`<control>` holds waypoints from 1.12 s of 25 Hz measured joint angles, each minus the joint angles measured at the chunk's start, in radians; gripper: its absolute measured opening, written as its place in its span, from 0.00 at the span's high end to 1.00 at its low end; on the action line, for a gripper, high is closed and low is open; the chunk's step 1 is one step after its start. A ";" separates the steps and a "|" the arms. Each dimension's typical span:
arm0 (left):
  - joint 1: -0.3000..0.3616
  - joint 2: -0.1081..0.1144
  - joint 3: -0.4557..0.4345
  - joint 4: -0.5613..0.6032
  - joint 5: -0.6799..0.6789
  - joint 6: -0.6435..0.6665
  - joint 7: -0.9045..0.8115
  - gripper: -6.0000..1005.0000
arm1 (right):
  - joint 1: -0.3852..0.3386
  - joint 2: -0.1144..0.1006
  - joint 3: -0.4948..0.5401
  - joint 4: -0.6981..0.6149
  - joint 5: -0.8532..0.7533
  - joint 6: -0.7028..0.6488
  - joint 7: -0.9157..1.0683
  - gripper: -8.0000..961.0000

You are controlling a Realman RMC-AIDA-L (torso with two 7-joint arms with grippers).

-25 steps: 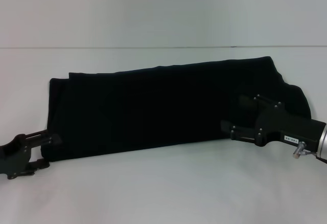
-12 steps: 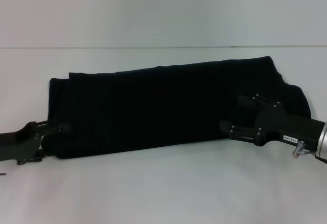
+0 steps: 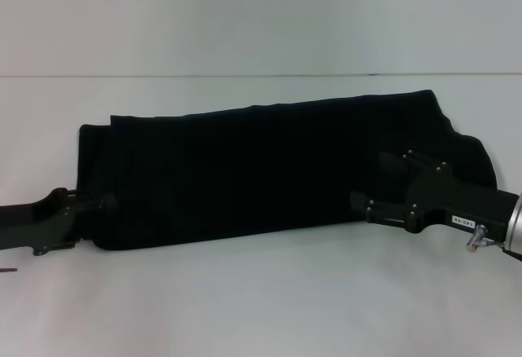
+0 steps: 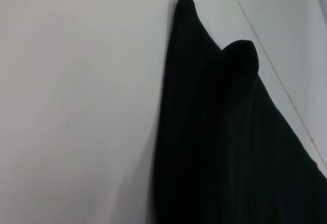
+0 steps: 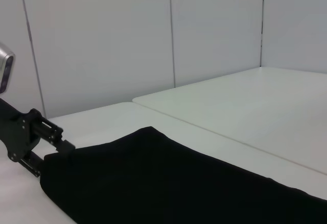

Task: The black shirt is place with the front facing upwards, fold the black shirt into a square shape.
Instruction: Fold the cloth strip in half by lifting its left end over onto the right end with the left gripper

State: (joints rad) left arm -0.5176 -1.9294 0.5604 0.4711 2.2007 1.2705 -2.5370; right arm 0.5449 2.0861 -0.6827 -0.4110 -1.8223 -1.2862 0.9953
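The black shirt [image 3: 269,169] is laid out on the white table [image 3: 261,300] as a long folded band, stretched across from the robot's left to its right, with the right end raised slightly farther back than the left. No lettering or label is shown on the upper face; only plain black cloth is seen. The left gripper [image 3: 94,207] is placed low at the near left corner of the band, its fingertips touching or just entering the cloth edge; whether cloth is pinched between them cannot be told. In the right wrist view the same left gripper [image 5: 53,139] is seen against the shirt's [image 5: 168,183] far corner. The right gripper [image 3: 379,184] is held over the near right part of the band, with its two fingers spread apart, one above the other, and nothing is seen gripped between them. In the left wrist view only the shirt's [image 4: 225,132] folded edge is shown against the table [image 4: 76,106].
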 joint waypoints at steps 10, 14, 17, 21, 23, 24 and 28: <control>-0.004 -0.002 0.012 0.012 0.002 -0.014 0.016 0.54 | 0.003 0.000 -0.001 0.001 0.000 -0.001 0.000 0.03; -0.005 -0.001 0.011 0.012 0.002 -0.015 0.015 0.63 | 0.003 0.000 -0.001 0.002 0.000 -0.001 0.000 0.03; -0.006 0.000 0.009 0.012 0.002 -0.021 0.015 0.69 | 0.003 0.000 -0.001 0.002 -0.001 -0.001 0.000 0.03; -0.002 0.003 0.006 0.012 -0.001 -0.038 0.017 0.81 | 0.003 0.000 -0.002 0.002 -0.003 -0.002 0.000 0.03; 0.001 0.007 -0.001 0.014 -0.005 -0.043 0.023 0.89 | 0.002 0.000 0.001 0.002 -0.002 -0.003 0.001 0.03; 0.003 0.011 -0.006 0.015 -0.005 -0.044 0.024 0.93 | 0.002 0.000 0.003 0.001 -0.001 -0.005 0.002 0.03; 0.019 0.036 -0.049 0.039 -0.002 -0.055 0.035 0.95 | -0.004 0.000 0.014 -0.006 0.002 -0.012 0.006 0.03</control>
State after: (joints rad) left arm -0.4983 -1.8933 0.5109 0.5100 2.1983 1.2153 -2.5024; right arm 0.5405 2.0860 -0.6688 -0.4167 -1.8199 -1.2981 1.0011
